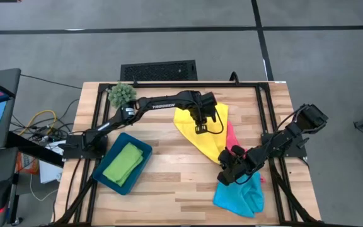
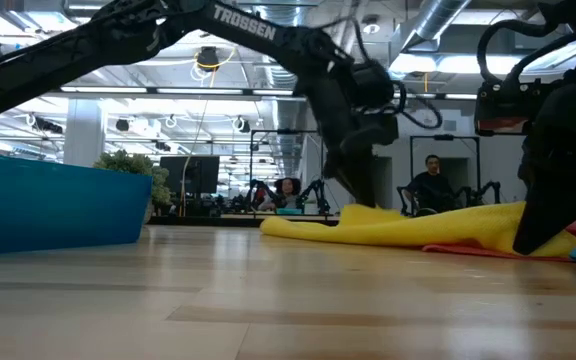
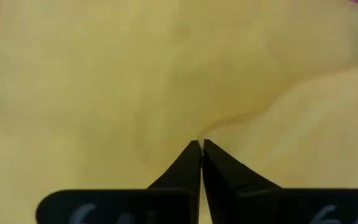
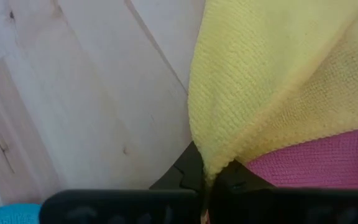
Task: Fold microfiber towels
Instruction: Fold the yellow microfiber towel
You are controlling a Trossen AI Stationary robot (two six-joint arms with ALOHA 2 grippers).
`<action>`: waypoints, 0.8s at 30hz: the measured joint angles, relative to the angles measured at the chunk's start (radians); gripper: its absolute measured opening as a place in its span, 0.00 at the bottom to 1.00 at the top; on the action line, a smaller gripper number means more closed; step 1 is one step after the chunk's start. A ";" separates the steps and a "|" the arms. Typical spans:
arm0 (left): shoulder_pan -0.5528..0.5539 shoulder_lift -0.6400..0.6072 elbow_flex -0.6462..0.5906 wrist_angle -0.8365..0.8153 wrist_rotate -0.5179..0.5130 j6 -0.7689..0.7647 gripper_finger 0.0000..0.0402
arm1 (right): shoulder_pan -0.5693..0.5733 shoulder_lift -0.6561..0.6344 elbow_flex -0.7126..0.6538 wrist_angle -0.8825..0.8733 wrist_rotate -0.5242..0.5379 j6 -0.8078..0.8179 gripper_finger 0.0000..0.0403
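The yellow towel [image 1: 197,133], limp and light, sprawls mid-bench toward the far edge, best taken by corners: left gripper [image 1: 202,128] pinches its middle, right gripper [image 1: 227,170] its near corner.

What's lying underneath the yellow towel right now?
A pink towel shows from under the yellow towel, with the wooden table below. How far the pink runs beneath is covered. Both tools pinch the yellow one.

Knitted matt yellow towel [image 4: 278,81], smooth pale wooden table [image 4: 92,93]
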State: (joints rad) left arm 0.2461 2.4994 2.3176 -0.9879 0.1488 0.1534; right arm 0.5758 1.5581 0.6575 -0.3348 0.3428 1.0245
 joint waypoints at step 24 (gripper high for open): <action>-0.392 -0.094 0.034 -0.412 -0.198 -0.219 0.00 | 0.025 -0.001 0.002 0.099 -0.061 -0.054 0.26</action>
State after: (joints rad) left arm -0.1459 2.4055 2.3512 -1.3996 -0.0489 -0.0661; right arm 0.6013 1.5574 0.6590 -0.2357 0.2822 0.9709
